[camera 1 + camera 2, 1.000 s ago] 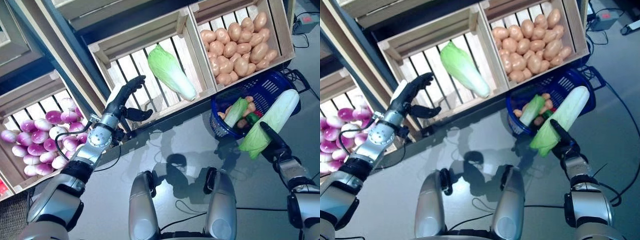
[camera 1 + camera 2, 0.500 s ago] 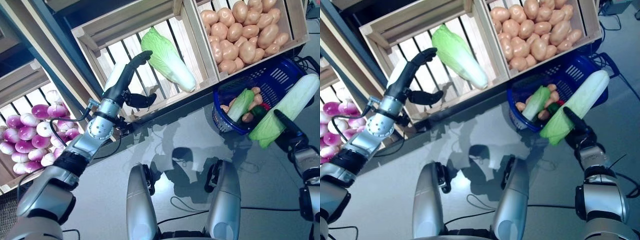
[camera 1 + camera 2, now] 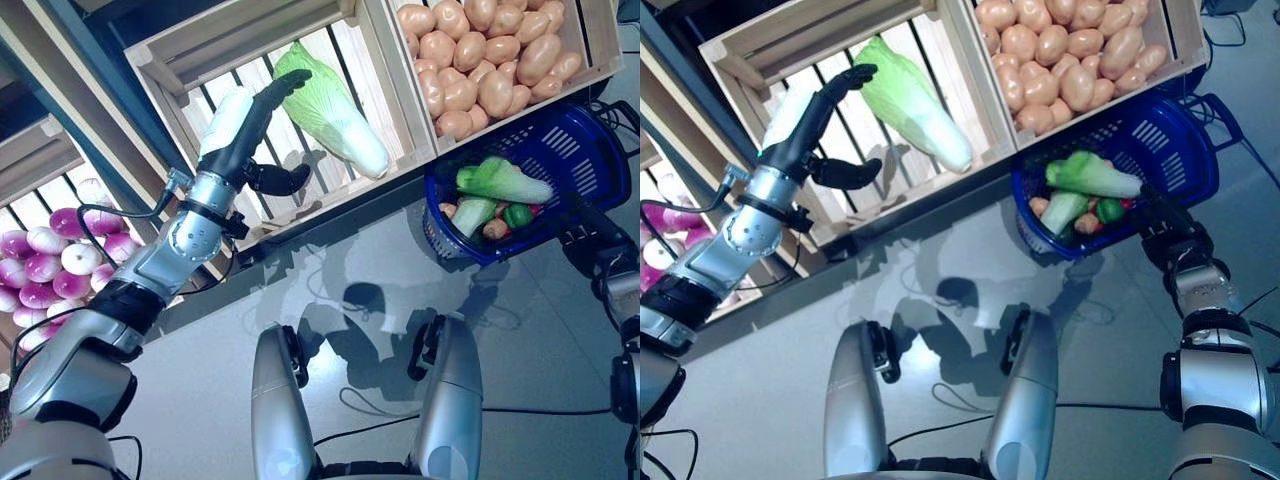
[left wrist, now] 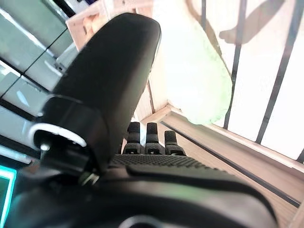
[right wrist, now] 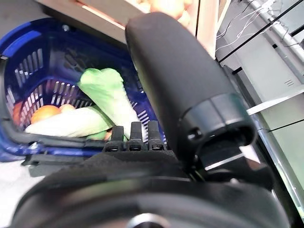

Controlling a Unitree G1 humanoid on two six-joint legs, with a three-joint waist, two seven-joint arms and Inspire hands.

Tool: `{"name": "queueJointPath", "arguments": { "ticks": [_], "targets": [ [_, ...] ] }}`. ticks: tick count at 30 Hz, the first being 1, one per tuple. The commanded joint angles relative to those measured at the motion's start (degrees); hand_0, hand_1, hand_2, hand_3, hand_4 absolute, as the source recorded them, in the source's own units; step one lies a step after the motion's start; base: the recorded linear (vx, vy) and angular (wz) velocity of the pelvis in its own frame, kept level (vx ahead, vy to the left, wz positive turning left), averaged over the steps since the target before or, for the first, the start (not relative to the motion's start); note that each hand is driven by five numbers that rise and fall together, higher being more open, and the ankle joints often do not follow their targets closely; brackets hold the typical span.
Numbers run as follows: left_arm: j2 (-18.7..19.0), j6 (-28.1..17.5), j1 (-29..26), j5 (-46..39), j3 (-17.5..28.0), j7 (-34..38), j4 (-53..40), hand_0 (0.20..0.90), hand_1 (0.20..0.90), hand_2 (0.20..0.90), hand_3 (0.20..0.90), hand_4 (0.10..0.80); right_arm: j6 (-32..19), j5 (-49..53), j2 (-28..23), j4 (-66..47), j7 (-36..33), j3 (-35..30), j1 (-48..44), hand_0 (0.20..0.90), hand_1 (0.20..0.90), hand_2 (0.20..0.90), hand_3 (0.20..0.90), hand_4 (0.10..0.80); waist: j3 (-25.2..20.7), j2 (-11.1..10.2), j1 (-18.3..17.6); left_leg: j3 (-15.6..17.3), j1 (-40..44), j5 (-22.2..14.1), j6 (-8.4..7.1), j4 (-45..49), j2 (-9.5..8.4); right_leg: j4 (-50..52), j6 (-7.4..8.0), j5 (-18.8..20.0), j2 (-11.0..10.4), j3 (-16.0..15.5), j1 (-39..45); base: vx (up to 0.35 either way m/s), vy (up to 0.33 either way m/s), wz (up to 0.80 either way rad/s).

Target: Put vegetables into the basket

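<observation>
The blue basket (image 3: 585,150) stands on the floor by the stand. A long pale green cabbage (image 3: 505,180) lies across its top, over another cabbage (image 3: 472,214), a small green vegetable (image 3: 517,214) and orange-brown round ones (image 3: 494,229). My right hand (image 3: 588,240) is open just outside the basket's near rim; its wrist view shows the cabbage (image 5: 109,99) past the fingers (image 5: 130,135). My left hand (image 3: 245,130) is open, its straight fingers reaching the leafy end of a cabbage (image 3: 335,112) in the middle wooden crate (image 3: 200,55). That cabbage also shows in the left wrist view (image 4: 190,71).
The wooden stand's slatted crates (image 3: 400,60) rise behind and left of the basket, with a lower crate (image 3: 40,170) at far left. The crate's front rail (image 3: 330,200) lies under my left thumb. Grey floor (image 3: 370,260) spreads in front.
My right hand has let go of the long cabbage, which now lies in the basket. My left hand has reached further up to the cabbage in the crate. The camera has shifted.
</observation>
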Motion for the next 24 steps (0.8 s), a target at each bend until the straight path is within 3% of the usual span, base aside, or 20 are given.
{"name": "queueJointPath", "arguments": {
  "ticks": [1, 4, 7, 9, 12, 15, 22, 24],
  "targets": [
    [4.07, -3.23, -8.13, 1.46, 1.29, 5.85, 0.49, 0.900, 0.900, 0.900, 0.900, 0.800, -2.93, 2.73, -3.36, 0.06, 0.85, 0.86, -2.88, 0.900, 0.900, 0.900, 0.900, 0.800, -3.84, 0.04, 0.05, 0.69, 2.35, -4.08, -0.07, -0.62, 1.00, -7.05, 2.56, 5.68, -1.70, 1.53, 3.49, 0.000, 0.000, 0.00],
    [4.12, -2.67, -9.05, 4.80, 0.37, 7.18, 1.61, 0.900, 0.900, 0.900, 0.900, 0.800, -2.24, 1.64, -2.94, -0.08, 1.72, 1.64, -3.70, 0.900, 0.900, 0.900, 0.900, 0.800, -3.88, 0.01, -0.03, 0.82, 2.16, -3.82, -0.14, -0.95, 1.22, -7.27, 2.72, 5.98, -1.77, 1.53, 3.27, 0.000, 0.000, 0.00],
    [5.55, -1.29, -11.24, 16.95, -2.97, 11.50, 3.29, 0.900, 0.900, 0.900, 0.900, 0.800, -0.44, 1.36, -2.37, -0.20, 2.74, 3.19, -4.13, 0.900, 0.900, 0.900, 0.900, 0.800, -3.84, 0.11, -0.35, 0.85, 2.26, -3.47, -0.31, -1.45, 1.48, -7.72, 2.92, 6.40, -1.92, 1.69, 3.20, 0.004, 0.010, -0.01],
    [7.13, 1.26, -15.14, 19.84, -8.09, 12.33, 3.96, 0.900, 0.900, 0.900, 0.900, 0.800, -0.05, 1.62, -2.21, 0.12, 3.20, 4.40, -4.57, 0.900, 0.900, 0.900, 0.900, 0.800, -3.71, 0.20, -0.64, 0.91, 1.83, -3.19, -0.55, -1.46, 1.75, -7.88, 3.15, 6.86, -2.05, 1.89, 2.67, -0.016, 0.056, -0.04],
    [7.95, 2.76, -18.32, 23.16, -11.91, 12.91, 4.73, 0.900, 0.900, 0.900, 0.900, 0.800, 0.14, 1.64, -2.21, 0.46, 3.54, 4.93, -4.81, 0.900, 0.900, 0.900, 0.900, 0.800, -3.51, 0.40, -1.11, 1.03, 1.26, -3.13, -0.47, -1.20, 1.93, -7.91, 3.27, 7.17, -2.03, 2.11, 2.09, -0.032, 0.064, -0.05],
    [7.99, 8.12, -25.67, 30.93, -21.25, 15.65, 6.77, 0.900, 0.900, 0.900, 0.900, 0.800, 0.24, 1.59, -2.30, 1.48, 3.48, 6.98, -6.12, 0.900, 0.900, 0.900, 0.900, 0.800, -2.81, 0.74, -2.49, 1.43, -0.01, -3.40, -0.69, -0.19, 2.45, -7.75, 3.69, 7.65, -1.91, 3.05, 0.87, -0.041, 0.091, -0.08],
    [5.22, 13.46, -37.31, 38.66, -33.44, 21.87, 9.72, 0.900, 0.900, 0.900, 0.900, 0.800, 0.98, 1.28, -2.12, 2.14, 5.98, 9.07, -6.12, 0.900, 0.900, 0.900, 0.900, 0.800, -1.78, -0.07, -4.53, 1.81, -2.13, -3.83, -1.04, 1.28, 3.55, -8.62, 4.56, 9.40, -1.77, 4.29, -0.81, -0.024, 0.035, -0.08],
    [3.92, 14.14, -38.80, 39.56, -34.84, 21.83, 11.07, 0.900, 0.900, 0.900, 0.900, 0.800, 1.13, 1.04, -1.80, 2.14, 6.72, 9.42, -6.04, 0.900, 0.900, 0.900, 0.900, 0.800, -1.43, -0.42, -4.99, 1.95, -2.82, -3.93, -1.12, 1.83, 3.93, -8.72, 4.77, 9.90, -1.73, 4.51, -1.43, -0.034, 0.026, -0.09]
  ]
}}
